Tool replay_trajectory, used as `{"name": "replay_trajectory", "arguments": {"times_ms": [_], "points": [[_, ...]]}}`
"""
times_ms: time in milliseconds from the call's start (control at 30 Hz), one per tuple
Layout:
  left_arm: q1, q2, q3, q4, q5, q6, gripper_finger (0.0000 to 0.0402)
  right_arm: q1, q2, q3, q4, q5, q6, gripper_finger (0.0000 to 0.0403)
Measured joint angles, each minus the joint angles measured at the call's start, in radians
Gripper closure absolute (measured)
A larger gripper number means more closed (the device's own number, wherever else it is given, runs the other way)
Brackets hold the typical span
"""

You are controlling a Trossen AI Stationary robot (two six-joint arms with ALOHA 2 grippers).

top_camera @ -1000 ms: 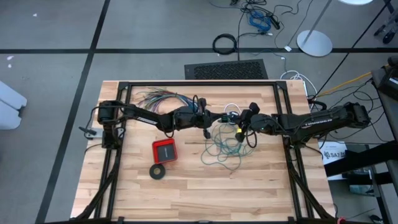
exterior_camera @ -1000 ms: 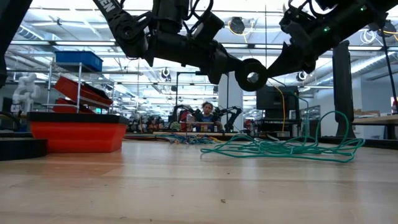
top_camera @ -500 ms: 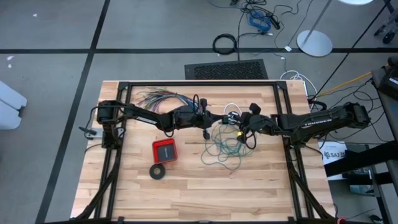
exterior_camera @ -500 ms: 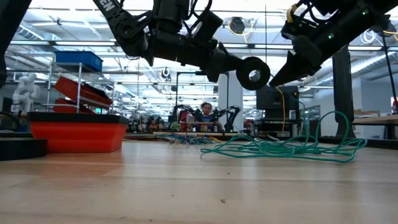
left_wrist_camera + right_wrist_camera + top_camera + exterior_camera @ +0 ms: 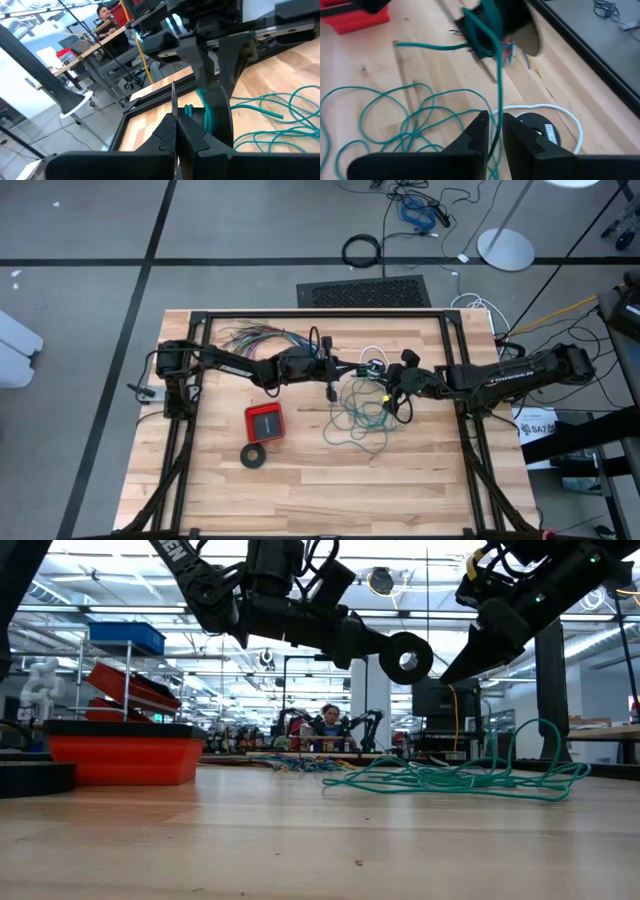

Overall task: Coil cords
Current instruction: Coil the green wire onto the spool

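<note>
The teal wire's loose tangle (image 5: 358,418) lies on the wooden table in the middle right, also seen in the low view (image 5: 450,778). One strand rises from it to several turns (image 5: 482,22) wound on a black spool in my left gripper (image 5: 372,368), which is shut and hangs level above the table. My right gripper (image 5: 388,392) slants down just right of it, its fingers a little apart with the rising strand (image 5: 496,90) between them. The white cord (image 5: 560,111) lies looped on the table below both grippers, around its black round piece (image 5: 537,129). My left gripper holds the black spool with the teal wire wound in several turns (image 5: 482,22) round it, clear of the table. A thin end (image 5: 173,97) sticks out from the spool. One strand hangs from the turns to the tangle. My right gripper has the strand between its fingers (image 5: 481,131); whether they touch it I cannot tell.
A red box (image 5: 264,422) and a black tape ring (image 5: 254,455) lie left of the tangle. A fan of many-coloured wires (image 5: 255,337) lies at the far left. A black frame (image 5: 320,314) borders the table. A person (image 5: 328,724) sits far off beyond the table.
My right gripper has tipped a little and drawn slightly away from my left gripper, toward the table's right edge. The tangle has stayed on the table.
</note>
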Motion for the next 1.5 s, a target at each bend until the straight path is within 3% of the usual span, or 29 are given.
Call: {"name": "replay_trajectory", "arguments": {"times_ms": [233, 500, 767, 1500], "points": [[0.023, 0.0, 0.0, 0.0, 0.059, -0.051, 0.0402, 0.038, -0.015, 0.0, -0.041, 0.035, 0.031, 0.0361], [0.092, 0.002, 0.0, 0.02, 0.238, -0.205, 0.0402, 0.08, -0.106, 0.001, -0.106, 0.073, 0.077, 0.0361], [0.124, 0.002, 0.0, 0.083, 0.352, -0.301, 0.0402, 0.127, -0.146, 0.001, -0.107, 0.116, 0.091, 0.0362], [0.122, 0.002, 0.0, 0.127, 0.402, -0.37, 0.0402, 0.126, -0.012, 0.002, -0.064, 0.115, 0.161, 0.0362]]}}
